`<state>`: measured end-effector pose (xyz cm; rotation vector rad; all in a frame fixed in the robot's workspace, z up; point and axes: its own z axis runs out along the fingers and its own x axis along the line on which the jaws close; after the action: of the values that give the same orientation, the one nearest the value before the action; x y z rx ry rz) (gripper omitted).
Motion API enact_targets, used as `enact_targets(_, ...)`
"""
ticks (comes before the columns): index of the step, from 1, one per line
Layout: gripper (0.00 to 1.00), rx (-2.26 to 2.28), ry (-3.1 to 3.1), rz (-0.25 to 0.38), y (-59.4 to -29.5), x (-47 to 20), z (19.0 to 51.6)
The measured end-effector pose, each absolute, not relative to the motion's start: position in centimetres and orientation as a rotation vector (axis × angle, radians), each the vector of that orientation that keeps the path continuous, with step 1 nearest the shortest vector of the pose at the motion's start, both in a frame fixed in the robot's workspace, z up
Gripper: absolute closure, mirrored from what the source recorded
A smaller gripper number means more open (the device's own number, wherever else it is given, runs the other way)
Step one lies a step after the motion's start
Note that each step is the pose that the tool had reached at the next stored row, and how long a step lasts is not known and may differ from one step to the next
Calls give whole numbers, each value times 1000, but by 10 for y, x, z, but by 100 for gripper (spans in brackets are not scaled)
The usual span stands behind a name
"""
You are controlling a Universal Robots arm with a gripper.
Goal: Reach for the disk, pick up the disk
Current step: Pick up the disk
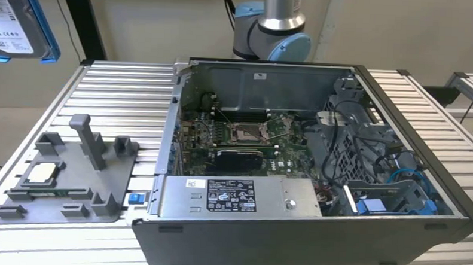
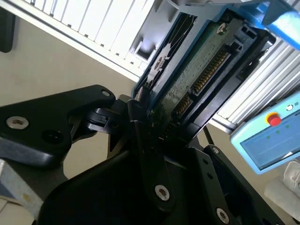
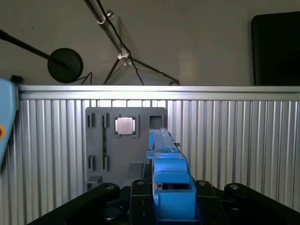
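Entry: grip check. My gripper point(image 3: 173, 200) is closed on the disk point(image 3: 165, 149). In the first wrist view its blue rail stands edge-on between my fingers point(image 3: 139, 205), with black linkage on either side and no gap showing. The long axis runs straight out from my palm, past the fingertips, so I hold it by one short end. In the second wrist view the disk point(image 2: 197, 70) shows its green board face and connector row, and the near end is buried in the clamp. I judge that I press on the two broad faces, though the contact itself is hidden. In the exterior view the disk point(image 1: 14, 21) hangs label-out, roughly upright and partly cut by the frame, high off the table point(image 1: 118, 97) and touching nothing there. In the first wrist view the grey fixture plate point(image 3: 101, 140) lies beyond it, close against one edge of the table, with the processor chip point(image 3: 124, 125) seated in its pocket. The disk is well apart from both. The open computer case point(image 1: 295, 249) sits toward the exterior view's right. Judgement: reach done, lift done, and the disk hangs entirely from my grip.
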<state>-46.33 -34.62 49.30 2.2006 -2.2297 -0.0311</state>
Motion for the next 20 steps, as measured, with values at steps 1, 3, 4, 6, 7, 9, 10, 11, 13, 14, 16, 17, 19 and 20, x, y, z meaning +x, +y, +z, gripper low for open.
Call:
enact_targets(1, 100, 2201, -2230, -31, -346, -462, 493)
enact_targets(3, 100, 2201, -2230, -31, -346, -460, 493)
enact_targets(4, 100, 2201, -2230, -31, -346, -459, 493)
enact_targets(6, 100, 2201, -2230, -31, -346, -456, 493)
enact_targets(7, 100, 2201, -2230, -31, -346, -455, 493)
enact_targets(9, 100, 2201, -2230, -31, -346, -452, 493)
enact_targets(10, 100, 2201, -2230, -31, -346, -451, 493)
enact_targets(11, 100, 2201, -2230, -31, -346, -450, 493)
enact_targets(13, 100, 2201, -2230, -31, -346, -447, 493)
enact_targets(14, 100, 2201, -2230, -31, -346, -446, 493)
enact_targets(16, 100, 2201, -2230, -31, -346, -444, 493)
enact_targets(17, 100, 2201, -2230, -31, -346, -442, 493)
enact_targets(19, 100, 2201, -2230, -31, -346, -440, 493)
enact_targets(20, 100, 2201, -2230, -31, -346, -439, 493)
